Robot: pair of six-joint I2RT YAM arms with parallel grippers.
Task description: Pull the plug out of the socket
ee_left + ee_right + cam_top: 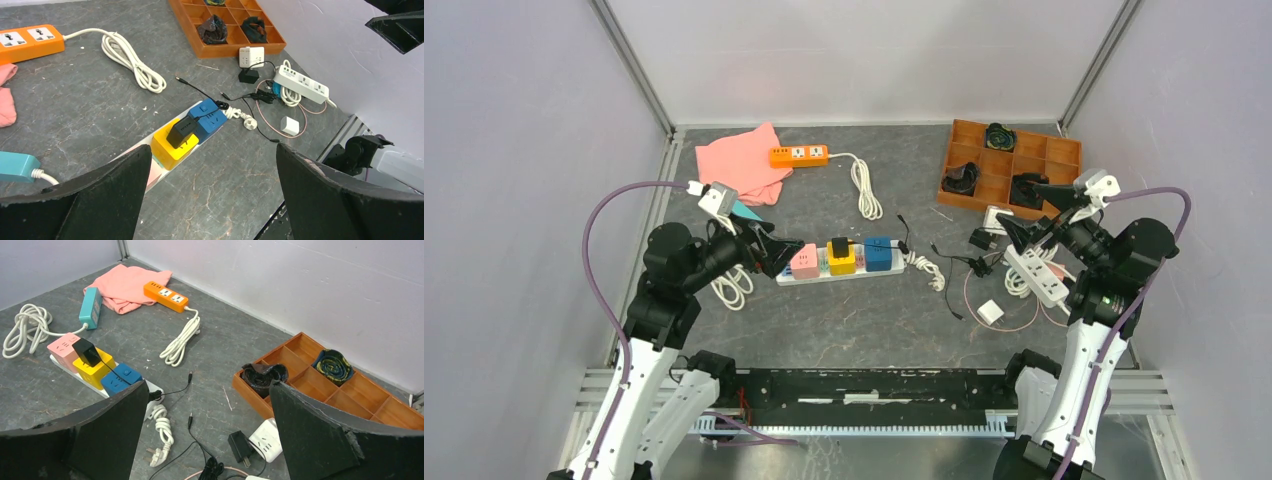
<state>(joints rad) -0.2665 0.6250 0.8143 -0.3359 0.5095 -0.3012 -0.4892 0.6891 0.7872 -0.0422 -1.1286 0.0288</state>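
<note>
Nothing pulled yet: black plug (841,246) sat in the yellow outlet (841,264) of the power strip (879,253). Left gripper (212,150) was near the strip's pink end, fingers spread, empty. Right gripper (207,385) was also spread, well apart from the strip.

No legible txt, brand, nr or sign in any view; faces of socket (844,266) & plug (181,131) too small/blurred to read.

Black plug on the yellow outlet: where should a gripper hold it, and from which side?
Grip the black plug by its flat side faces, coming from above. It sits raised on the yellow outlet with its sides exposed; its thin cable exits toward the blue outlet, so probably close across the other two faces.
</note>
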